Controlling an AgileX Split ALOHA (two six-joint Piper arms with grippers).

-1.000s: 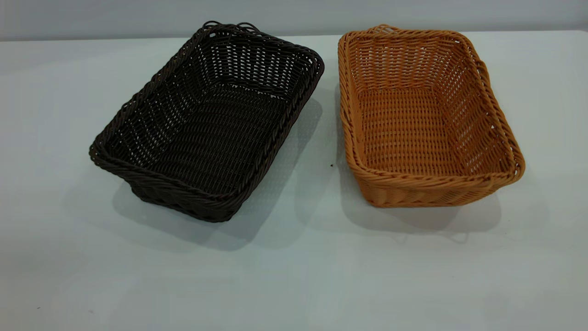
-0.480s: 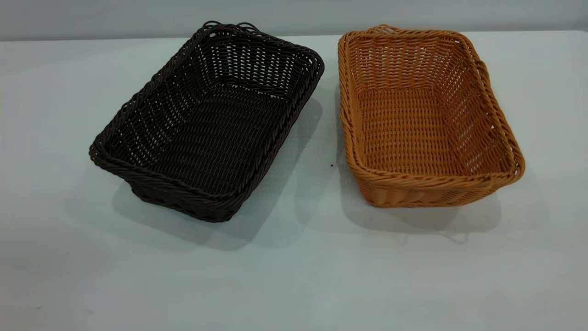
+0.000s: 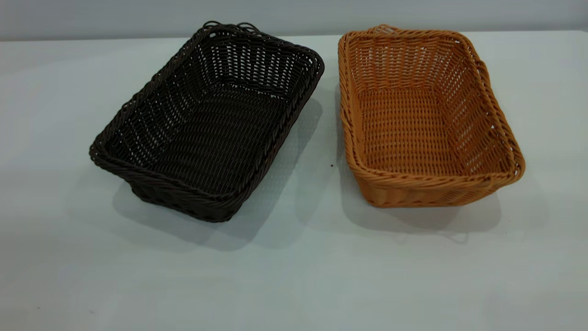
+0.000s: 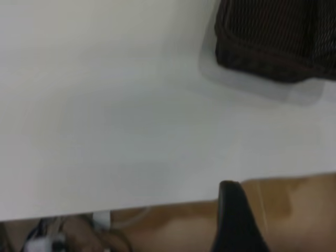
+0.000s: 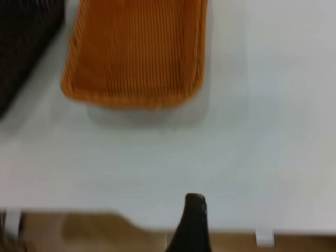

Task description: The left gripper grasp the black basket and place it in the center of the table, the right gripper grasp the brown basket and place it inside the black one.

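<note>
The black basket [image 3: 206, 122] stands empty on the left half of the table [image 3: 294, 276], turned at an angle. The brown basket [image 3: 427, 115] stands empty beside it on the right, a narrow gap between them. Neither gripper shows in the exterior view. In the left wrist view only a dark part of my left gripper [image 4: 237, 220] shows, over the table's near edge, far from the black basket [image 4: 278, 37]. In the right wrist view a dark part of my right gripper [image 5: 193, 223] shows at the table's near edge, well short of the brown basket [image 5: 136, 52].
A grey wall runs behind the table's far edge [image 3: 294, 18]. A small dark speck [image 3: 331, 165] lies between the baskets. A wooden floor [image 4: 294, 210] shows below the table's near edge. A corner of the black basket [image 5: 26, 42] shows in the right wrist view.
</note>
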